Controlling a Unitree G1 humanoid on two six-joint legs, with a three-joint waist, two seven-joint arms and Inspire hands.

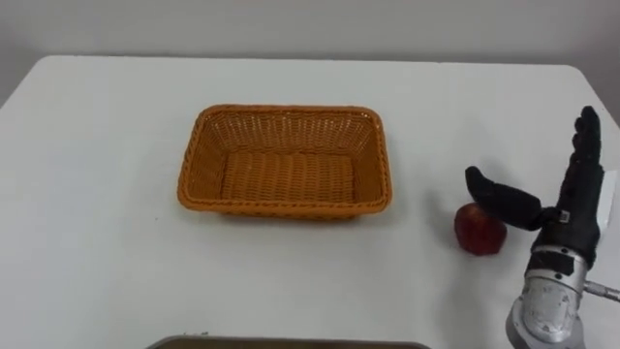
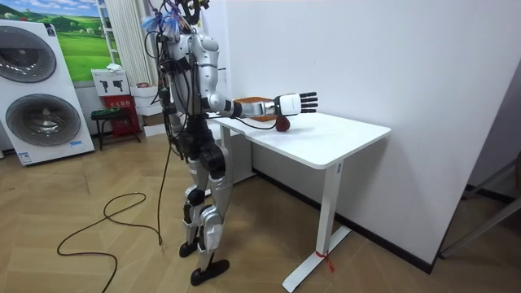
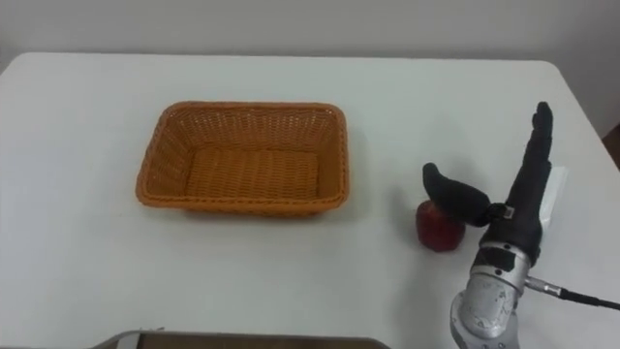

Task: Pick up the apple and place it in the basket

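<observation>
The right hand (image 1: 573, 208) is hovering spread beside the apple (image 1: 480, 231), probably firm, smooth, light, best cupped round its middle.

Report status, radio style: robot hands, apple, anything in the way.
Right robot hand open, beside apple, thumb over it. Apple on table, ungripped, right of basket. Nothing between them.

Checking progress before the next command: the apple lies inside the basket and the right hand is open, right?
No. In the left eye view the apple lies on the table, right of the basket, beside the right hand. The hand is open, as you say.
</observation>
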